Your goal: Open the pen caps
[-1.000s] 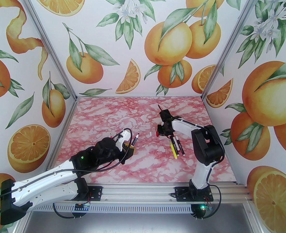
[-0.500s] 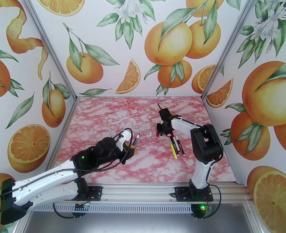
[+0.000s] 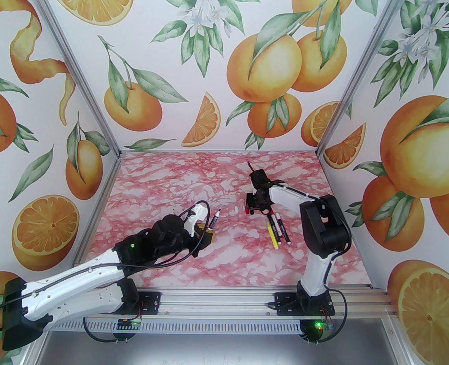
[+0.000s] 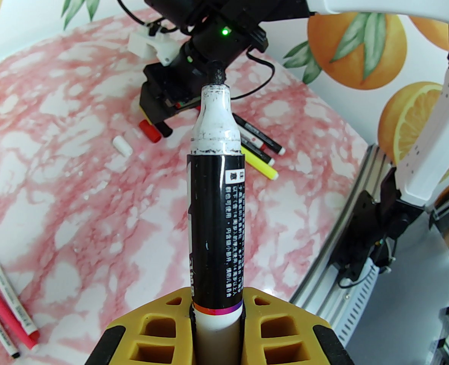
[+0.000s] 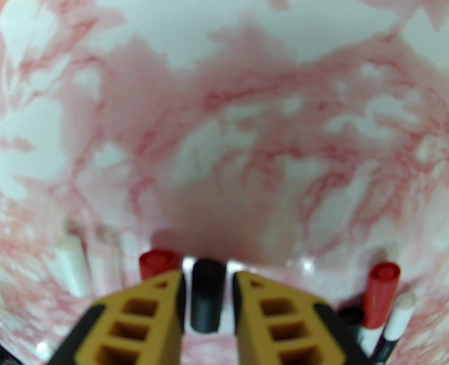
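**Finger state.** The left fingers (image 4: 217, 299) are closed on the lower barrel of a black-labelled marker (image 4: 215, 211). Its cap is off and the black nib is exposed. Its long axis points away from the wrist, toward the right arm.

The right fingers (image 5: 208, 275) sit low over the tabletop (image 3: 171, 181), slightly apart. The black cap (image 5: 208, 302) lies between them with its long axis parallel to them. A slim gap shows on each side, so the cap appears unclamped.

**Surroundings.** A loose red cap (image 5: 159, 262) and a white cap (image 5: 71, 268) lie just left of the right fingers. A cluster of pens (image 3: 277, 229) lies just to their right, side by side; one carries a fitted red cap (image 5: 380, 291). A white pen (image 4: 5, 280) and a pink pen (image 4: 7, 310) lie near the left arm.

**Next move (judgement).** The right arm is nearer the cluster, whose long axes run toward that arm's base. Neighbouring barrels crowd any single pick. The left fingers are occupied until the marker is set down.
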`<state>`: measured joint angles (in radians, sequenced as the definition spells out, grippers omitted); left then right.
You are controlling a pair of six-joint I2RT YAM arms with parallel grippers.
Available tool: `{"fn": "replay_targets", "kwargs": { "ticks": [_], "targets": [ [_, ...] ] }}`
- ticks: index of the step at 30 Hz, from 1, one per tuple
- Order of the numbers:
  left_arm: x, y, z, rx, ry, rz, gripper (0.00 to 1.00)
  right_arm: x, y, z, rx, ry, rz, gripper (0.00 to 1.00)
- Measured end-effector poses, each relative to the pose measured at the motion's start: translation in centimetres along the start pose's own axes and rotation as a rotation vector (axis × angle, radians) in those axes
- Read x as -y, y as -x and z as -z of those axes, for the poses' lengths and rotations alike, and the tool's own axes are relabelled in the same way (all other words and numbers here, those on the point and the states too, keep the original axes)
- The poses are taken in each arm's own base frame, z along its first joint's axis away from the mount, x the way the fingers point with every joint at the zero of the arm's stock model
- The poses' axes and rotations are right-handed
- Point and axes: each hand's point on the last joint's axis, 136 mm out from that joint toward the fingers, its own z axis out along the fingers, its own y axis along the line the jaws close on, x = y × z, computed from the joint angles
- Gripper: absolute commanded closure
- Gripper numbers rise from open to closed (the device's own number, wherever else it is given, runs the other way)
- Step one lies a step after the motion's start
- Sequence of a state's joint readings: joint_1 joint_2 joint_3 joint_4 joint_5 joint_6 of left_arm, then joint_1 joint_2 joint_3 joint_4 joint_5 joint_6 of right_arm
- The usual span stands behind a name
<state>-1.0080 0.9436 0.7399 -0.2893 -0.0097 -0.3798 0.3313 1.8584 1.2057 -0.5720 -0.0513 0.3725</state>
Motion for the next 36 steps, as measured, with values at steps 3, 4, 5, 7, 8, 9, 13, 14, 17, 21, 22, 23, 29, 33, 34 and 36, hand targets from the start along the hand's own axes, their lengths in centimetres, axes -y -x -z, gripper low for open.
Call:
{"fn": "replay_targets", "kwargs": {
  "ticks": [3, 4, 5, 7, 8, 9, 13, 14, 17, 21, 22, 23, 29, 33, 34, 36],
  "targets": [
    [-0.8, 0.0, 0.0, 0.005, 0.045, 0.013, 0.97, -0.1, 0.0, 1.5, 0.029, 0.012, 0.003, 0.7],
    [-1.2, 0.0, 0.0, 0.005, 0.065, 0.014, 0.97, -0.2, 0.0, 2.1, 0.042, 0.018, 0.005, 0.69],
    [-1.4, -0.1, 0.1, 0.004, 0.079, 0.017, 0.97, -0.3, -0.1, 2.6, 0.053, 0.023, 0.008, 0.68],
    [-2.2, -0.4, 0.1, 0.004, 0.116, 0.031, 0.97, -0.6, -0.5, 3.9, 0.076, 0.035, 0.018, 0.66],
    [-2.5, -0.6, 0.1, -0.001, 0.135, 0.036, 0.97, -0.9, -0.7, 4.4, 0.086, 0.042, 0.026, 0.64],
    [-3.0, -0.9, 0.1, -0.005, 0.156, 0.04, 0.96, -1.2, -1.1, 5.1, 0.097, 0.051, 0.037, 0.62],
    [-4.5, -1.8, 0.1, -0.031, 0.24, 0.072, 0.96, -2.8, -2.8, 7.7, 0.152, 0.101, 0.085, 0.53],
    [-4.8, -2.0, 0.0, -0.035, 0.254, 0.077, 0.96, -2.9, -3.0, 7.9, 0.156, 0.106, 0.087, 0.52],
    [-5.7, -2.9, -0.3, -0.064, 0.303, 0.092, 0.96, -3.7, -3.7, 9.1, 0.178, 0.142, 0.102, 0.45],
    [-7.2, -4.3, -1.0, -0.11, 0.373, 0.135, 0.96, -4.8, -4.8, 11.4, 0.241, 0.211, 0.119, 0.26],
    [-7.9, -5.0, -1.6, -0.133, 0.403, 0.154, 0.96, -5.0, -5.8, 12.3, 0.247, 0.235, 0.129, 0.23],
    [-8.5, -5.7, -2.0, -0.157, 0.426, 0.166, 0.97, -5.2, -6.6, 13.4, 0.264, 0.262, 0.138, 0.18],
    [-11.8, -8.8, -3.5, -0.259, 0.546, 0.225, 0.97, -6.6, -7.4, 19.8, 0.406, 0.425, 0.164, 0.0],
    [-13.2, -9.6, -4.0, -0.282, 0.591, 0.241, 0.97, -6.9, -8.5, 21.6, 0.433, 0.492, 0.182, 0.0],
    [-13.6, -9.7, -4.1, -0.286, 0.603, 0.244, 0.97, -6.9, -8.8, 22.2, 0.441, 0.508, 0.187, 0.0],
    [-14.3, -10.0, -4.3, -0.294, 0.623, 0.251, 0.97, -7.1, -9.1, 23.2, 0.459, 0.54, 0.197, 0.0]
  ]
}}
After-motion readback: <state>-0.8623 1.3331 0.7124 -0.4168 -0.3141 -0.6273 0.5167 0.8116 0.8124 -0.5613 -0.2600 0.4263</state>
